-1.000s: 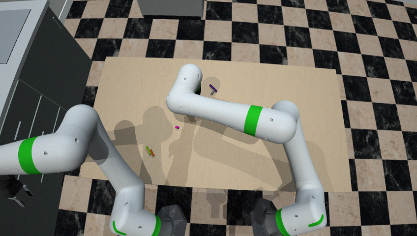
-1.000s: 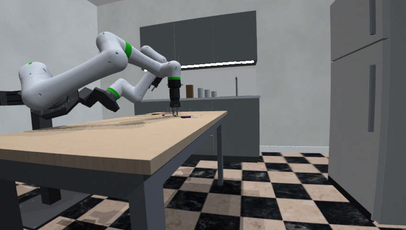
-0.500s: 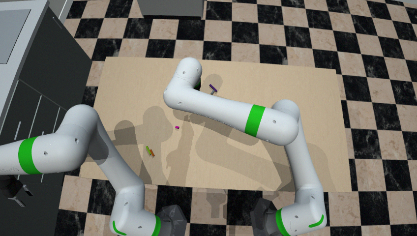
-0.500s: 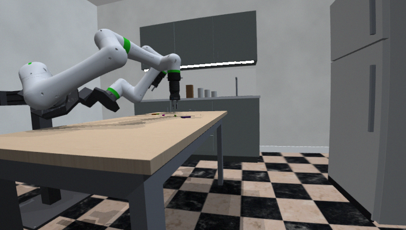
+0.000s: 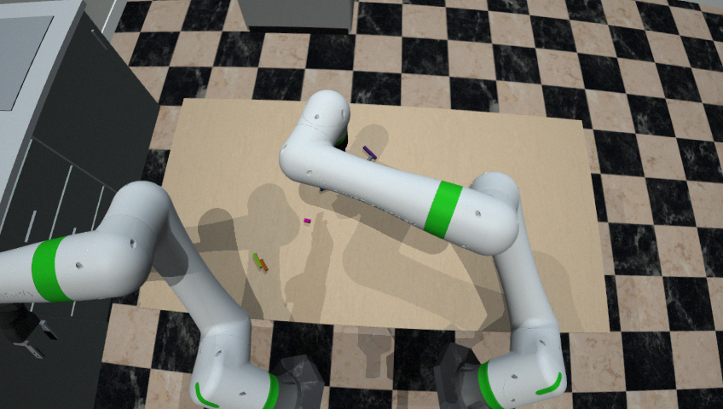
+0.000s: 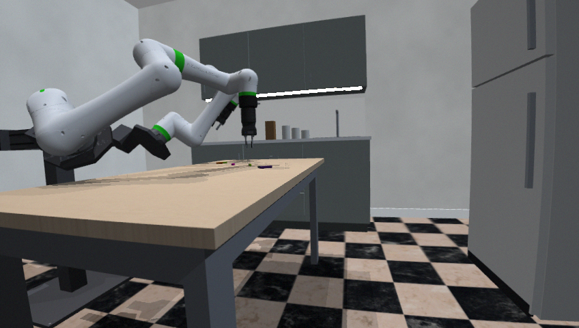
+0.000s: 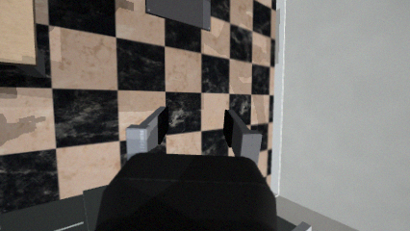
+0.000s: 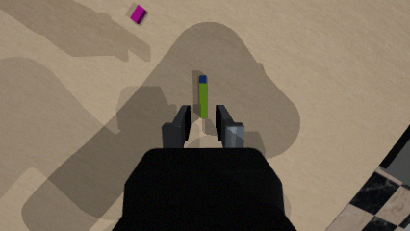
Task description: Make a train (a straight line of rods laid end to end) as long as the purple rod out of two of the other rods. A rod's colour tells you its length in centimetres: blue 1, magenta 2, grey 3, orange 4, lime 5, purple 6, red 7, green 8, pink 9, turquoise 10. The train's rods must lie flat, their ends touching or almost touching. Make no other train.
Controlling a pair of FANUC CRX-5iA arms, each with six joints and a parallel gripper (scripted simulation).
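Square-edged lime rod (image 8: 203,100) and blue rod (image 8: 203,79), end to end on pale wood-grain desk (image 5: 456,146) (image 6: 162,195) (image 8: 327,58)
My right fingers (image 6: 248,145) hang above, half open, empty.

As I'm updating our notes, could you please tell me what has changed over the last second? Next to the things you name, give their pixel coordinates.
The right pincer (image 6: 248,145) (image 8: 203,115) has risen from the table to above the lime rod (image 6: 249,165) (image 8: 203,101), now open; I cannot tell whether it let go of anything. The purple rod (image 5: 369,152) (image 6: 264,167) and magenta rod (image 5: 307,221) (image 6: 233,164) (image 8: 139,14) stayed.
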